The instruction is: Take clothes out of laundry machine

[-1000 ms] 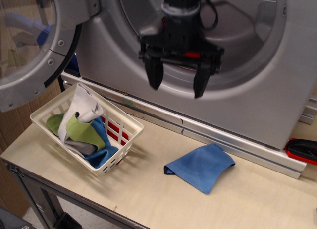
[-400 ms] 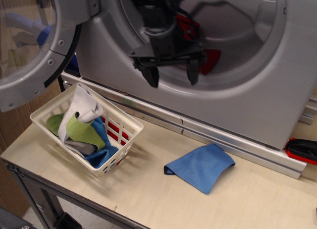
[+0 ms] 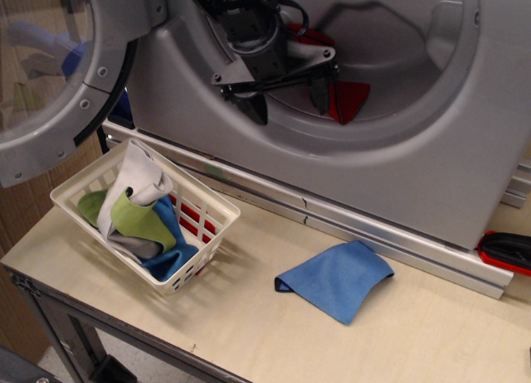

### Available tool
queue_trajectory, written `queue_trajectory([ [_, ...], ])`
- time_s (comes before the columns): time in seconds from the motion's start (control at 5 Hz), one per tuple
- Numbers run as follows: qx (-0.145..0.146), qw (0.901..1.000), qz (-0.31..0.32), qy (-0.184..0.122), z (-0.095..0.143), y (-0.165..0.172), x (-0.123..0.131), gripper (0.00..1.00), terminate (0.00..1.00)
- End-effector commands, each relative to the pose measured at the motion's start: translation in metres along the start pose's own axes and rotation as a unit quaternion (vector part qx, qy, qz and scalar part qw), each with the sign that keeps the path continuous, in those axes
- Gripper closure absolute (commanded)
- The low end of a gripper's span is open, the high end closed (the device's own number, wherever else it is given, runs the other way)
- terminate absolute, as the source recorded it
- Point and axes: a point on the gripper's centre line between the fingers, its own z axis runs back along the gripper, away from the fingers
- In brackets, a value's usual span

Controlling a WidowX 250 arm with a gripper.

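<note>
The silver-grey laundry machine (image 3: 431, 176) fills the back of the view, its round glass door (image 3: 58, 76) swung open at the left. A small bright red cloth (image 3: 348, 101) lies inside the drum near the lower rim, partly hidden by the arm. My gripper (image 3: 286, 97) is open at the left part of the drum mouth. Its black fingers (image 3: 253, 108) point down over the rim. The right finger is just left of the red cloth. It holds nothing.
A white slotted basket (image 3: 211, 213) with white, green, grey and blue cloths stands on the table at the left. A flat blue cloth (image 3: 336, 279) lies on the wooden table in front of the machine. A red-and-black object (image 3: 506, 250) sits at the right edge.
My gripper has moved left and deeper into the drum mouth and tilted. The red cloth, hidden behind the gripper a second ago, now shows in the drum.
</note>
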Motion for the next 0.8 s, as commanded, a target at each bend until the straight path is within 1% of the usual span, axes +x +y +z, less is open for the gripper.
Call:
queue_trajectory([
  [0.0, -0.045, 0.9968, -0.004, -0.065, 0.029, -0.021, 0.038, 0.0, 0.0],
  [0.2, -0.016, 0.999, 0.003, -0.041, 0.012, -0.025, 0.048, 0.0, 0.0],
  [0.4, -0.014, 0.999, 0.02, -0.039, -0.003, -0.027, 0.056, 0.0, 0.0],
  [0.6, 0.02, 0.9998, 0.008, -0.006, -0.021, -0.031, 0.062, 0.0, 0.0],
])
